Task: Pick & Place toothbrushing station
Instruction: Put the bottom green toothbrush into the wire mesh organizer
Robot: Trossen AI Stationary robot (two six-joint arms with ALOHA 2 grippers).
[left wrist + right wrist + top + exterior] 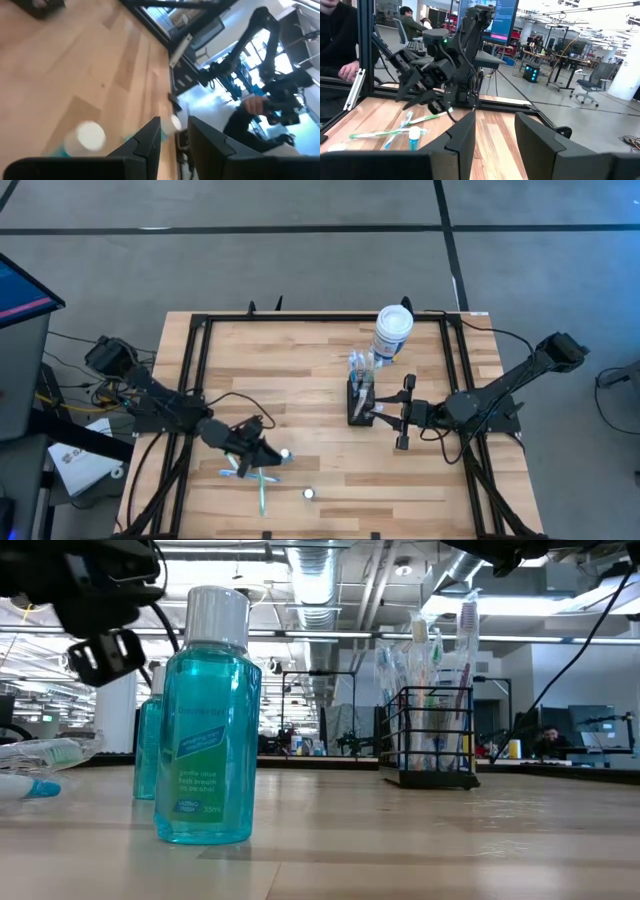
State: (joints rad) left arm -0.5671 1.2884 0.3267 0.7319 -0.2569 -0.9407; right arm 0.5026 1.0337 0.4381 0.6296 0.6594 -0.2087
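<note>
On the butcher-block worktop, the toothbrushing station, a black wire caddy bristling with toothbrushes, stands upright just in front of a white canister with a blue label. The right claw is held high, above the caddy's level, its fingers parted in the wrist view with nothing between them.

The left claw hovers low over loose toothbrushes and a small bottle of blue mouthwash near the front edge, fingers open only a narrow gap and holding nothing.

The risk lies in the caddy's height and load (tall brushes rise well above its rim). A grip taken on one thin wire or too high up could tip it, spilling brushes. A sideways nudge on approach could also shove it into the canister just behind and topple that.
</note>
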